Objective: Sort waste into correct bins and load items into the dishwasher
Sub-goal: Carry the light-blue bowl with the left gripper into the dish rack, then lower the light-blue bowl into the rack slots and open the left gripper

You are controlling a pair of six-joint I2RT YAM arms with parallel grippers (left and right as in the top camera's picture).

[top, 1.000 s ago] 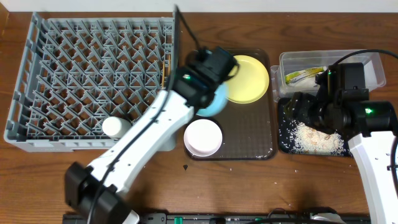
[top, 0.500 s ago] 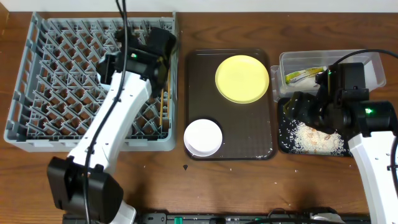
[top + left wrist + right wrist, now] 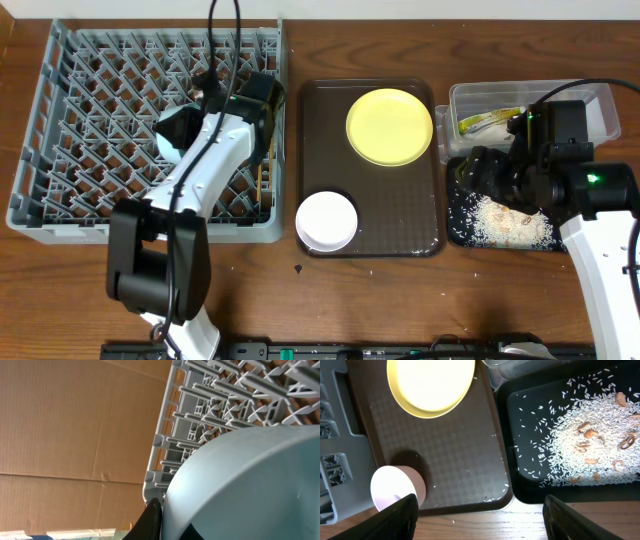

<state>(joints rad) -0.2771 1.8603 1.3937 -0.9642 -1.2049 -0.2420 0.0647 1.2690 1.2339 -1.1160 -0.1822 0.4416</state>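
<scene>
Dark wooden tabletop is carrying everything: the grey dish rack is sitting toward the left edge and the brown serving tray at the middle. The left gripper is reaching over the rack's middle, clamped tight on the light blue bowl, apparently pinching its rim so the bowl can settle among the pegs. The yellow plate and white bowl are waiting on the serving tray for loading. The right gripper is hovering wide and empty beside the black tray, where rice is lying; the wrapper is resting in the clear tub toward the right edge
</scene>
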